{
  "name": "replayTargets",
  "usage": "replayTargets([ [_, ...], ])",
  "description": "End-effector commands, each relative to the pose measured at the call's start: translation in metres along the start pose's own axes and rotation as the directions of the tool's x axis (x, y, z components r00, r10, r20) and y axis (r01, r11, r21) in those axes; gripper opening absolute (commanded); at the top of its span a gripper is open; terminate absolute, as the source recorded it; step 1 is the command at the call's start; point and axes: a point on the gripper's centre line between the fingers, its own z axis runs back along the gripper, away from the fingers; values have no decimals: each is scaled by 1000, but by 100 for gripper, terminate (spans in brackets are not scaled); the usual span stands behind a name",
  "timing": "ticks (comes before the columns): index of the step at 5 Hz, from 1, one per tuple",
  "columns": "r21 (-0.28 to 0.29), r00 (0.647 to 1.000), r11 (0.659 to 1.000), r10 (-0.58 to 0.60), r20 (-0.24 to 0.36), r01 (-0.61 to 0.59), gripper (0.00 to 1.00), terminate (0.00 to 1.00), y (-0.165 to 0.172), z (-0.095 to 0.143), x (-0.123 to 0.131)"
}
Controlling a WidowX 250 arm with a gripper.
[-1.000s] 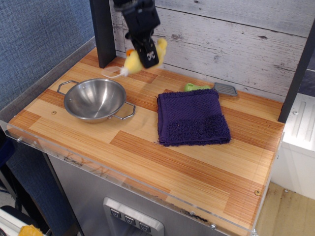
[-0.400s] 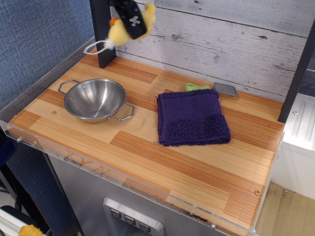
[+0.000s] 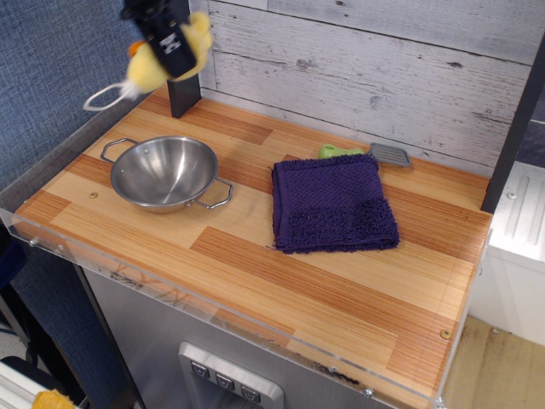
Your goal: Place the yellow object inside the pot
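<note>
observation.image: gripper [image 3: 170,44] cut off, partly hiding yellow object [image 3: 150,70].

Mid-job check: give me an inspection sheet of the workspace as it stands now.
Surface: striped wooden tabletop, clear edge strip.
Job's things: small yellow plush duck held in the air, up and left of the shallow shiny steel pot; pot holds nothing.
Clutter: folded purple towel; small green item and grey ridged item behind it.
Grippers: black claw shut on duck.
Cables: nothing seen.
Surroundings: grey plank wall, blue panel.
</note>
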Motion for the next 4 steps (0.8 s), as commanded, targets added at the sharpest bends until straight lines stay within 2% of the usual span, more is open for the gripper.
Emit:
replayTargets([
  [1,27,997,1000,-6,-71,8,0,0,-3,-8,-28],
  [2,12,994,1000,-7,-108,8,0,0,-3,-21,-45],
  [4,-44,984,999,-21,-178,13,0,0,-11,-50,-58],
])
